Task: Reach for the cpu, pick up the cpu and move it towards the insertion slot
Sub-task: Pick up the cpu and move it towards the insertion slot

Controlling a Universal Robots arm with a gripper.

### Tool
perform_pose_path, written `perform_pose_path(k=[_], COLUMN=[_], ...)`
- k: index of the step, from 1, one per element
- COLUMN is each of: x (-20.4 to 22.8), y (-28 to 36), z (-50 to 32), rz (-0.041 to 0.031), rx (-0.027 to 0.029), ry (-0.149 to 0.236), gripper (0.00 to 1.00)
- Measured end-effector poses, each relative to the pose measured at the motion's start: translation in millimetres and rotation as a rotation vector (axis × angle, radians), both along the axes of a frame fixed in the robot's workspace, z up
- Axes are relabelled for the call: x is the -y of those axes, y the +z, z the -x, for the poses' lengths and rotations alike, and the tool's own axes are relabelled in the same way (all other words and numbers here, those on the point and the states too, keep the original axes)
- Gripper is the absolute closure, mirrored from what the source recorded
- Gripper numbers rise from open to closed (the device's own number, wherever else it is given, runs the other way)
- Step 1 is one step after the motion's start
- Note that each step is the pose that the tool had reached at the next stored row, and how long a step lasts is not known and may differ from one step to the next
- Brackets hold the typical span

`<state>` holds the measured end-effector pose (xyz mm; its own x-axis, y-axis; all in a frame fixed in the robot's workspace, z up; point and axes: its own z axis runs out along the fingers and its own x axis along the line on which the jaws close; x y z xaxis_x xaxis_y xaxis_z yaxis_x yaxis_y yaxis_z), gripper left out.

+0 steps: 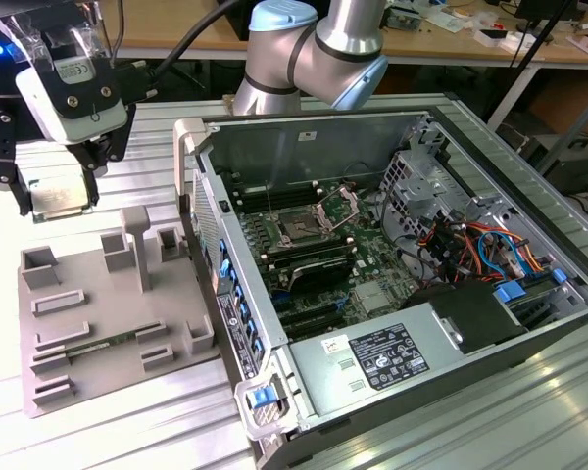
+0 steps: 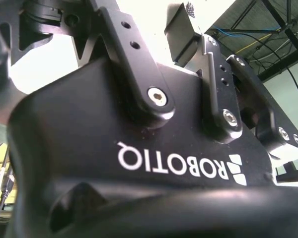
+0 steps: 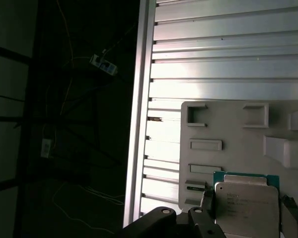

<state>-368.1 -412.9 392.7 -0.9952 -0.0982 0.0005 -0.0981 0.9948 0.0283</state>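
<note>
In the exterior view my gripper hangs above the grey fixture plate at the exterior view's left, shut on the cpu. The cpu is a flat square chip with a silvery top, held clear of the plate between the black fingers. In the first wrist view the cpu sits between the fingers, with the plate beneath it. The insertion slot lies on the motherboard inside the open computer case, its metal retention frame swung up, well to the exterior view's right of the gripper.
The case wall stands between the fixture plate and the motherboard. Upright grey posts rise from the plate. Long black memory slots, a power supply and bundled cables fill the case. The arm reaches over from behind.
</note>
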Motion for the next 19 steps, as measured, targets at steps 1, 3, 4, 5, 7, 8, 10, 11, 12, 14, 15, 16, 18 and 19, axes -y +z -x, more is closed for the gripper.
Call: perform_pose_path(k=[1,3,4,5,7,8,10,11,12,14,15,16,18,19], x=[0.0,0.1,0.1,0.1,0.1,0.1,0.1,0.1,0.1,0.1,0.1,0.1,0.1,0.1], y=[0.0,0.0,0.0,-0.1,-0.1,-0.1,-0.1,-0.1,-0.1,-0.1,-0.2,-0.2,-0.2,-0.2], z=[-0.1,-0.6,-1.0,-1.3,-2.2,-2.5,-3.1,-3.2,-3.4,-4.3,-4.5,-4.6,-4.9,-5.0], rz=[0.0001,0.0000,0.0000,0.0000,0.0001,0.0000,0.0000,0.0000,0.0000,0.0000,0.0000,0.0001,0.0000,0.0000], rx=[0.0000,0.0001,0.0000,0.0000,-0.0001,0.0000,0.0000,0.0000,0.0000,0.0000,0.0000,0.0000,0.0000,0.0000], ry=[0.000,0.000,0.000,0.000,0.000,0.000,0.000,0.000,0.000,0.000,0.000,0.000,0.000,0.000], gripper=[0.45,0.45,0.45,0.45,0.45,0.45,0.45,0.45,0.45,0.45,0.45,0.45,0.45,0.45])
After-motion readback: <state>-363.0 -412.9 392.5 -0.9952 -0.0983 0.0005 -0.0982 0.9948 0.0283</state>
